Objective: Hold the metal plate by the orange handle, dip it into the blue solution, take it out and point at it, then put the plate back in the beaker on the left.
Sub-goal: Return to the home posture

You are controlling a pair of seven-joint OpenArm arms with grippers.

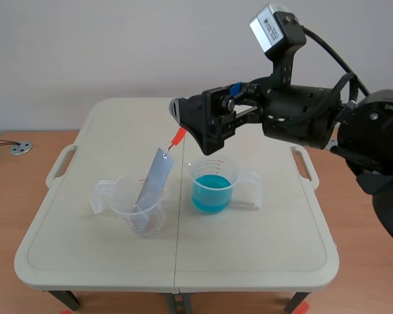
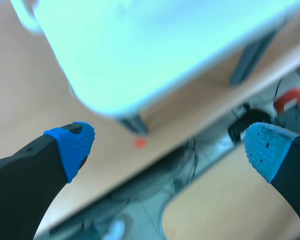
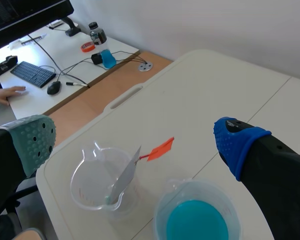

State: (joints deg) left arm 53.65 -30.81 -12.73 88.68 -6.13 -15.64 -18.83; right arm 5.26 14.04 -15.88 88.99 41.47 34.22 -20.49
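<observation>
In the scene view my right tool point(image 1: 183, 124) hangs near centre frame, raised above the counter point(image 1: 249, 261), with its tips close by the handle point(image 1: 177, 137). I can't tell from here whether they touch it. The plate point(image 1: 154, 180) leans in the left beaker point(image 1: 124, 216), lower left of centre, handle end up. The blue beaker point(image 1: 213, 190) stands just to its right.

The left wrist view shows my left tool point(image 2: 170, 145) with its fingers wide apart and nothing between them. It looks out past a counter edge at the floor.

The right wrist view shows the right tool point(image 3: 135, 135) spread wide. The handle point(image 3: 160, 148) is ahead of the gap and not gripped, and the plate point(image 3: 124, 175) rests in the left beaker point(image 3: 85, 172).

My worry is the closing. The handle is thin and tilted, so an off-centre pinch could shove the plate and tip the light beaker. A shallow grip might also let the plate slip on the lift and knock the blue beaker point(image 3: 197, 220).
</observation>
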